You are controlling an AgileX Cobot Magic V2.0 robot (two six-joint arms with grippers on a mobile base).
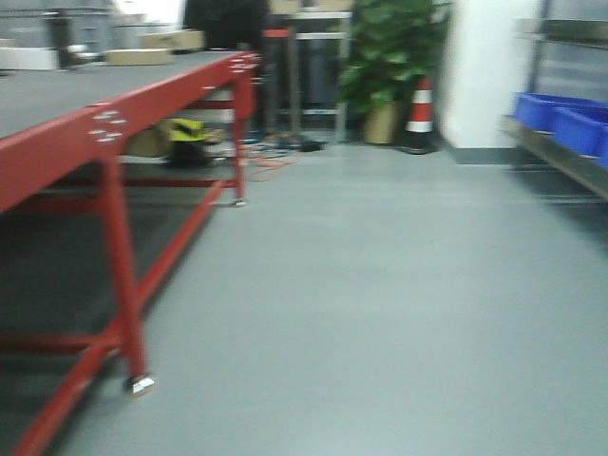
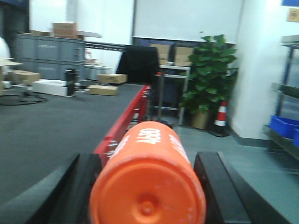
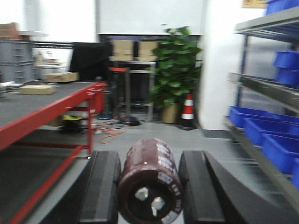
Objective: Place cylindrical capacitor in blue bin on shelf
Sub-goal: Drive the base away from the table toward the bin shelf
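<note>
- Progress, by my reading, is at the carry stage: the pick-up is done and the placing is not.
- The right jaws are clamped on the dark brown cylindrical capacitor (image 3: 149, 186). One black pad is against each side of it, and its end with two metal terminals faces the right wrist camera.
- The left jaws are closed around an orange cylinder with white lettering (image 2: 147, 196). It may be a second capacitor, but the print is too blurred to be sure.
- Both pieces are held in the air, touching neither counter nor shelf.
- The long stainless-steel shelf (image 3: 266, 88) stands along the right side of the room, ahead of the robot, with open blue plastic bins (image 3: 266, 128) lined up on its tiers. In the front view it shows only at the right edge, well apart from the arms.
- The red-framed counter with the dark top (image 1: 57, 95) runs along the left, and bare grey floor (image 1: 380, 304) lies between it and the shelf.
- What is left, as I judge it: close on the shelf, turn to face a bin, bring the capacitor over the bin's opening, lower it inside and open the jaws.
</note>
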